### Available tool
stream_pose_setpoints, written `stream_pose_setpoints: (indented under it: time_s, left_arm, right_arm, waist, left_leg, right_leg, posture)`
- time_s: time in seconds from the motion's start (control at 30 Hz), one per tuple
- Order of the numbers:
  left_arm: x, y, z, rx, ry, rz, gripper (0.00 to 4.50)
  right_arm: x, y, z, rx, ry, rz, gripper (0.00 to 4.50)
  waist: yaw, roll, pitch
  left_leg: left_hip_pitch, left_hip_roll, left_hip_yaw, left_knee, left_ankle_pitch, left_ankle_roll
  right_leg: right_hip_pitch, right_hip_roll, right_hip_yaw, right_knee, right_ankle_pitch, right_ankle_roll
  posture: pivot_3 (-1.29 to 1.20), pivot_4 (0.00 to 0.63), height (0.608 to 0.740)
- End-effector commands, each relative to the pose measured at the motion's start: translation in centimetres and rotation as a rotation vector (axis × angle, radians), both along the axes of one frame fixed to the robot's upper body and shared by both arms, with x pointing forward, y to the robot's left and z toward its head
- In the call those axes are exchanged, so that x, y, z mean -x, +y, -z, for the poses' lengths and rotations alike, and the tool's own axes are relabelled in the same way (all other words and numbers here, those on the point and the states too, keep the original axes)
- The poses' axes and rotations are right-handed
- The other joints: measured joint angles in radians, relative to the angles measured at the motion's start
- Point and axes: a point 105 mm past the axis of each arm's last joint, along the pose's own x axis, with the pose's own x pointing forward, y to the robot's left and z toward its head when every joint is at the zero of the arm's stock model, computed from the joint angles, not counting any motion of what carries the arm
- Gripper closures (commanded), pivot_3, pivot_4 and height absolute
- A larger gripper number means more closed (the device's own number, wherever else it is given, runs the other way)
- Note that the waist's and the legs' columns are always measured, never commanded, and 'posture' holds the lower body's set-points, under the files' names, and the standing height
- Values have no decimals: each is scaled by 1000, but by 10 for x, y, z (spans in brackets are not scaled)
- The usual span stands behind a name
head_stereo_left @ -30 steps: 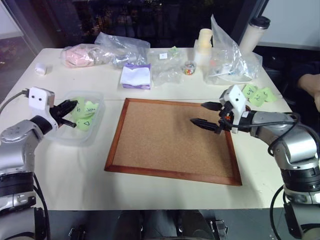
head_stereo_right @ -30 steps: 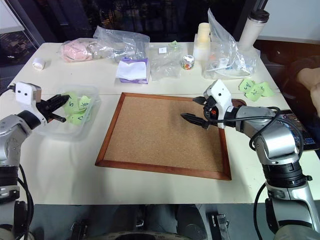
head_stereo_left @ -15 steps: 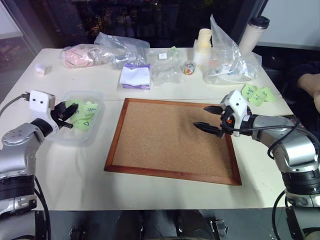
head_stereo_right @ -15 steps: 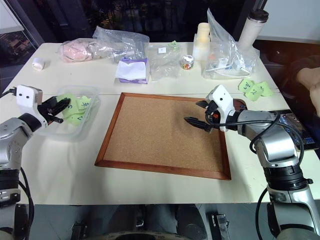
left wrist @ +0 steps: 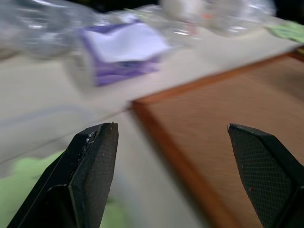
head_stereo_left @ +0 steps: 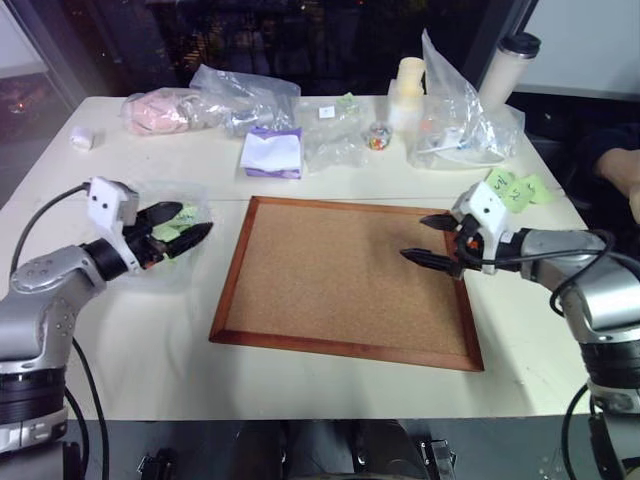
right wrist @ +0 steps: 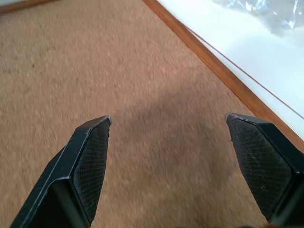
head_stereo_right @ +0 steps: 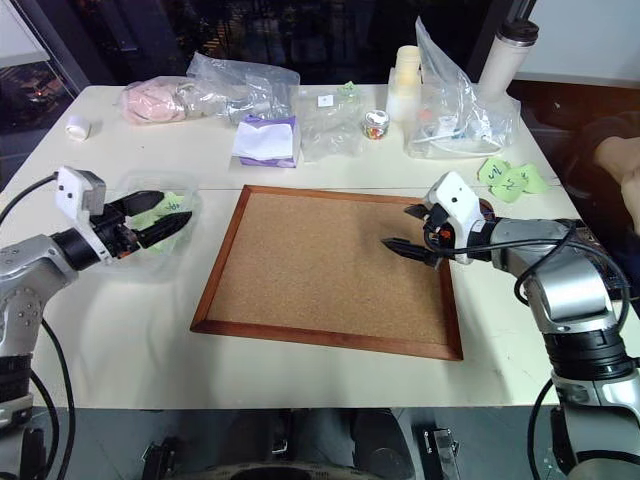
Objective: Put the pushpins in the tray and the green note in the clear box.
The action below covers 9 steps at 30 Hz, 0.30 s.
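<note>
Two grippers: both stand with fingers spread wide and nothing between them.
Left gripper (head_stereo_left: 183, 224): jaws apart, empty, hovering over the clear box and pointing toward the cork board.
Left fingers (left wrist: 88, 166): in the left wrist view they frame the board's wooden corner, with a blur of green paper below.
Right gripper (head_stereo_left: 428, 240): jaws apart, empty, held over the right part of the cork board near its right frame edge.
Right fingers (right wrist: 88, 164): in the right wrist view they hang above bare cork, touching nothing that can be seen.
Clear box (head_stereo_right: 178, 252): on the table left of the board, partly hidden by the left gripper.
Green note (head_stereo_right: 172, 207): light green notes lie inside the clear box; the marks on them cannot be read, so which one is the task's note cannot be told.
Cork board (head_stereo_left: 345, 283): lies flat mid-table, surface bare.
Tray: a dark patch just behind the right gripper in the right eye view may be it; contents cannot be told.
Loose green notes (head_stereo_left: 515, 189): on the table to the right, beyond the board.
Clear bags (head_stereo_left: 455, 110): along the far edge of the table.
</note>
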Motion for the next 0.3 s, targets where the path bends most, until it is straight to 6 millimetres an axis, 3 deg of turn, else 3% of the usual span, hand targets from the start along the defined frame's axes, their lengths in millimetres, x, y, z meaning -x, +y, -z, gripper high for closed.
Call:
stream_pose_setpoints:
  time_s: [0.03,0.17,0.3]
  left_arm:
    - [15,-31,-7,-36,-2,165,469]
    - [24,-55,-2,-91,12,300,469]
    - [25,-64,5,-123,19,362,469]
  right_arm:
    - [13,0,-23,7,-67,-46,514]
    - [26,-1,-29,18,-66,-64,514]
    - [34,-2,-34,19,-70,-59,514]
  waist:
    - [-1,0,0]
    - [-4,0,0]
    - [-5,0,0]
  left_leg:
    - [0,0,0,0,0,0]
    - [0,-1,0,0,0,0]
    - [1,-1,0,0,0,0]
  right_leg:
    - [0,0,0,0,0,0]
    - [0,2,0,0,0,0]
    - [0,2,1,0,0,0]
  posture:
    - [0,150,740]
    - [0,150,740]
    - [0,150,740]
